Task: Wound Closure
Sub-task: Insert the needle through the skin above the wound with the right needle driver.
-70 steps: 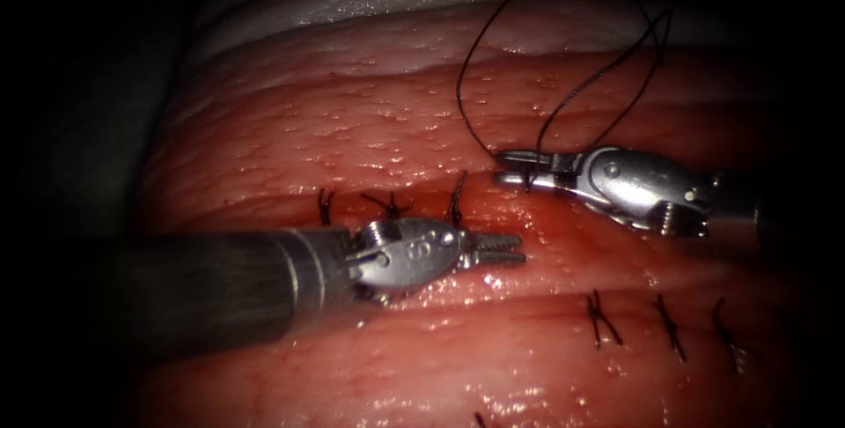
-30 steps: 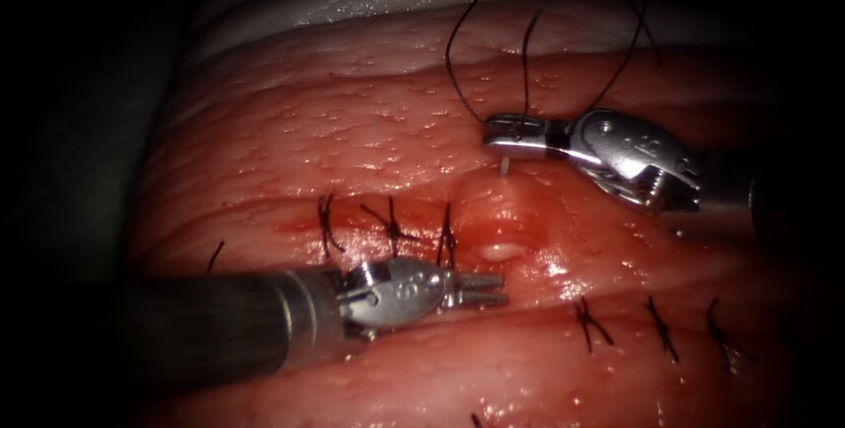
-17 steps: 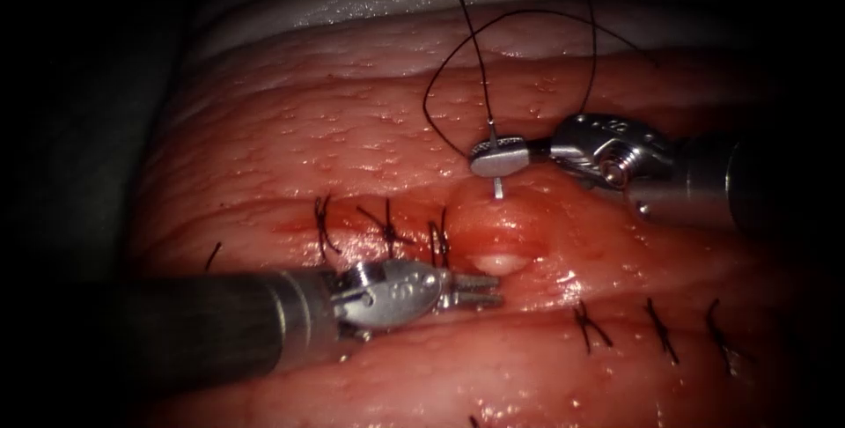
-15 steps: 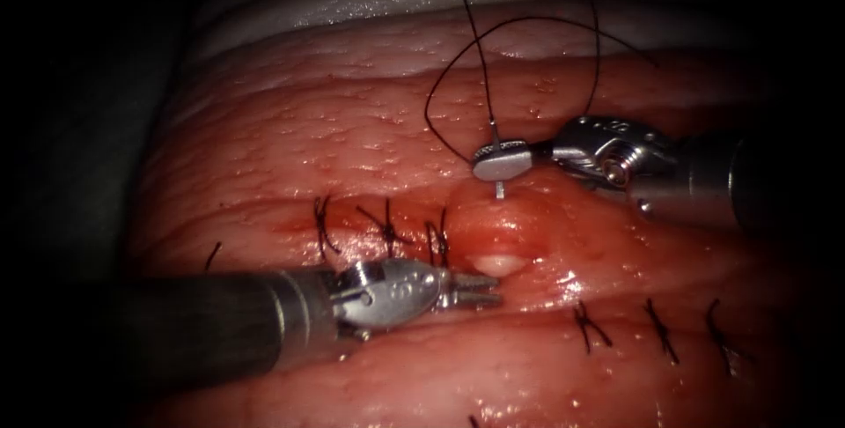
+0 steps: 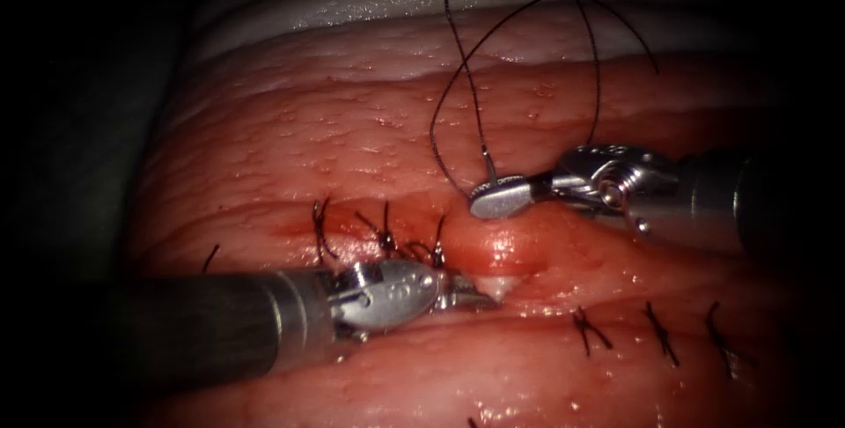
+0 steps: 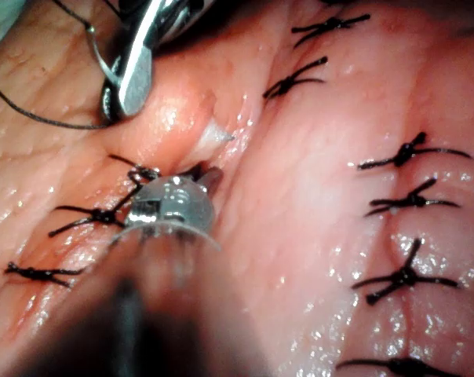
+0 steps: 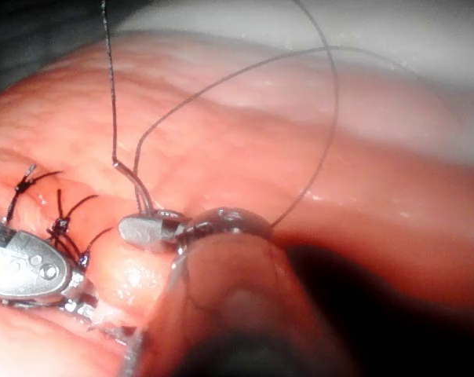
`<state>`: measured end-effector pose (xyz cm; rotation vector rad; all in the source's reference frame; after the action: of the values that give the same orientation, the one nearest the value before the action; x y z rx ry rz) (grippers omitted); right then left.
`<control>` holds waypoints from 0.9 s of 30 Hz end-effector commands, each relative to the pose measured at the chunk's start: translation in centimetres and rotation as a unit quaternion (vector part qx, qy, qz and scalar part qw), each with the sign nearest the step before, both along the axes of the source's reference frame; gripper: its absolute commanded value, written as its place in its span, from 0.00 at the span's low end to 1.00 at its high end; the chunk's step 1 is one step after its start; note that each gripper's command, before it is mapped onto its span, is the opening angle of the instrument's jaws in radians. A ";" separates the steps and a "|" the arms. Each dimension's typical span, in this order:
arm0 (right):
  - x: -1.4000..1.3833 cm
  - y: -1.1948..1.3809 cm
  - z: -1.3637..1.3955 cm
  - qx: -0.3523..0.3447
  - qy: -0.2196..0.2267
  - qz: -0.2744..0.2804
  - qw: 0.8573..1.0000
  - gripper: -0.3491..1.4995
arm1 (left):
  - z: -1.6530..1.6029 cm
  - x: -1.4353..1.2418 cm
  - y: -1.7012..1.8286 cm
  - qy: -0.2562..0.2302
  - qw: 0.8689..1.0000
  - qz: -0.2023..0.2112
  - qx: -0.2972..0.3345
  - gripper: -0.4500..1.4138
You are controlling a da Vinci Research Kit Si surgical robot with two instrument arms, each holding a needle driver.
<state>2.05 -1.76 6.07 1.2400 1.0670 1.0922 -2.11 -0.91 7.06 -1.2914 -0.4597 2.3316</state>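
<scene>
Right gripper [image 5: 493, 199] clamped on needle [image 5: 486, 164] — left gripper [image 5: 471, 291] slightly open beside tissue [image 5: 352, 129].

The needle [image 5: 487, 164] is sitting clamped in the right tool [image 5: 500, 198], its swaged tail rising above the jaws, its point just emerging from the tissue [image 5: 352, 129] below; the thread [image 5: 528, 14] is looping upward from that tail; the cut [image 5: 493, 285] is gaping pale beside three dark stitches [image 5: 378, 232], where the left tool [image 5: 471, 294] is waiting beside its edge.
</scene>
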 end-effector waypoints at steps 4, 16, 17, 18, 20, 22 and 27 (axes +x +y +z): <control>0.08 0.17 0.12 -0.064 -0.003 0.065 0.996 0.40 | 0.05 -0.04 -0.01 0.000 1.000 0.000 0.000 0.18; -0.10 0.76 0.27 -0.285 -0.138 0.178 0.932 0.95 | 0.04 -0.03 -0.02 -0.001 1.000 0.001 0.000 0.18; -0.10 0.77 0.26 -0.296 -0.146 0.178 0.927 0.96 | 0.04 -0.03 -0.02 -0.001 1.000 0.001 0.000 0.18; -0.10 0.78 0.25 -0.306 -0.154 0.178 0.922 0.97 | 0.04 -0.03 -0.02 -0.001 1.000 0.001 0.000 0.18; -0.09 0.80 0.22 -0.329 -0.172 0.178 0.911 0.98 | 0.04 -0.03 -0.02 0.000 1.000 0.001 0.000 0.18; -0.09 0.82 0.18 -0.341 -0.184 0.177 0.905 0.98 | 0.03 -0.03 -0.02 0.000 1.000 0.001 0.000 0.18; -0.09 0.86 0.09 -0.356 -0.187 0.173 0.899 0.87 | 0.02 -0.03 -0.03 0.000 1.000 0.001 0.000 0.18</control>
<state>1.90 -0.91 6.11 0.2418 1.2460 1.0045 -2.09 -0.93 7.03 -1.2917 -0.4620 2.3324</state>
